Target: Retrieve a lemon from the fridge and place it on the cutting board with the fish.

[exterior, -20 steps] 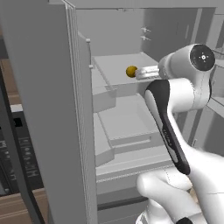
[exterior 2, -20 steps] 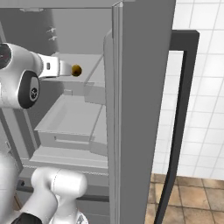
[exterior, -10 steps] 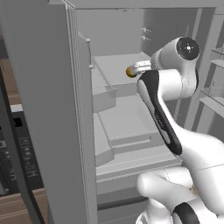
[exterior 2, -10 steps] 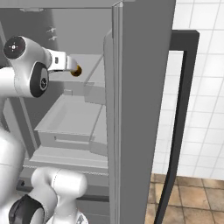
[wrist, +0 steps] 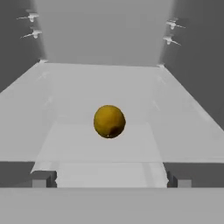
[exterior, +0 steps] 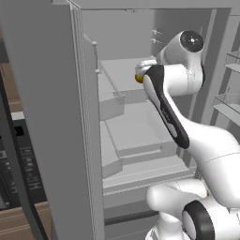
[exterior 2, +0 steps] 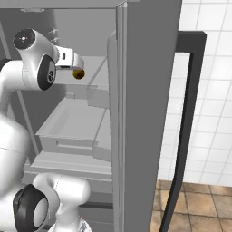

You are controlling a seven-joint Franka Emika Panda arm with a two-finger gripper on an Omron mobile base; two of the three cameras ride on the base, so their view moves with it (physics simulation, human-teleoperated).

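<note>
Fingers of our gripper stand wide apart with nothing between them; we reach into the open fridge, in the upper middle of both base views. Just beyond the tips sits the lemon, centre of the hand view, resting on a pale shelf and free of any contact. In the left base view it is a small yellow sliver at the wrist's edge; in the right base view it shows as a dark-gold ball just below the hand.

We judge the task early: the door is open and the approach is nearly lined up, but the grasp is not yet made. Closing on the fruit, lifting it out, carrying it to the cutting board and setting it by the fish all remain.

We cannot make out the fingertips themselves in the hand view, so how squarely they bracket the fruit is unclear. Our own arm covers most of the lemon in the left base view. Farther in, the fridge's back wall is plain grey.
</note>
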